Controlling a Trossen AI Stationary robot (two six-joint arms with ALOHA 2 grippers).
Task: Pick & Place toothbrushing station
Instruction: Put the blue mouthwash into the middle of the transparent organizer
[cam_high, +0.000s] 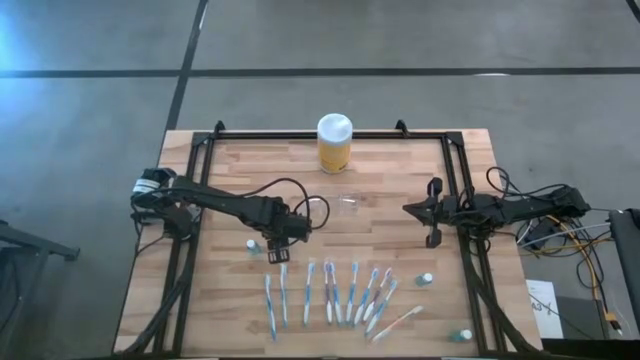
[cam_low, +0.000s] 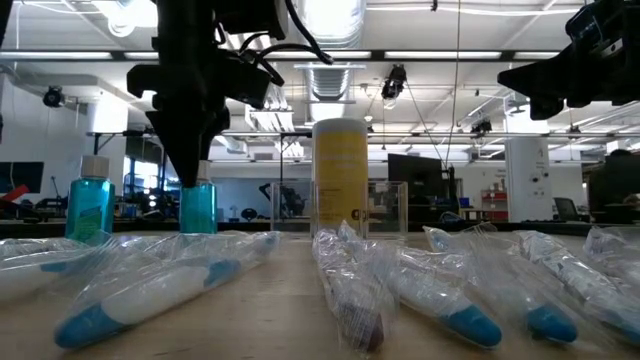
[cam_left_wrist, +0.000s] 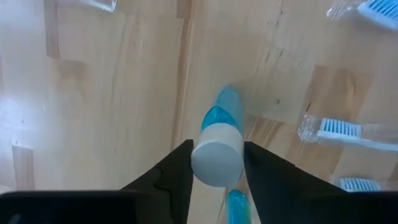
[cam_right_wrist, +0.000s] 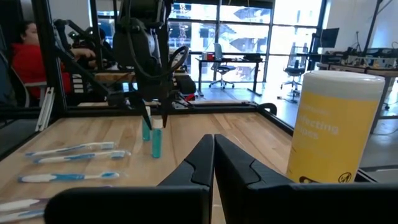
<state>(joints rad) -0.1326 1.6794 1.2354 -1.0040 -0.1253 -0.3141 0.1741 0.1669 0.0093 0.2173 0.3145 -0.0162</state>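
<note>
The toothbrushing station (cam_high: 350, 201), a small clear plastic holder, stands on the table's middle, in front of the yellow jar; it also shows in the low view (cam_low: 388, 207). My left gripper (cam_high: 278, 252) points down near the table's left middle, part open around a small blue bottle (cam_left_wrist: 219, 134) with a white cap. A second blue bottle (cam_high: 252, 245) stands just to its left. My right gripper (cam_high: 410, 209) is shut and empty, held level above the table's right side, to the right of the holder. My left gripper has its two open fingers around the small blue bottle's white cap (cam_left_wrist: 216, 163), not yet pinching it (cam_left_wrist: 179, 171), from above, pointing down. The bottle stays upright below the fingers (cam_low: 198, 207). I cannot tell whether its base is on the table or lifted.
A yellow jar (cam_high: 334, 143) with a white lid stands at the far middle. Several wrapped toothbrushes (cam_high: 330, 295) lie in a row along the near side. Two more small bottles (cam_high: 427, 280) (cam_high: 465, 335) stand at the near right. A black frame (cam_high: 455, 150) borders the table.
</note>
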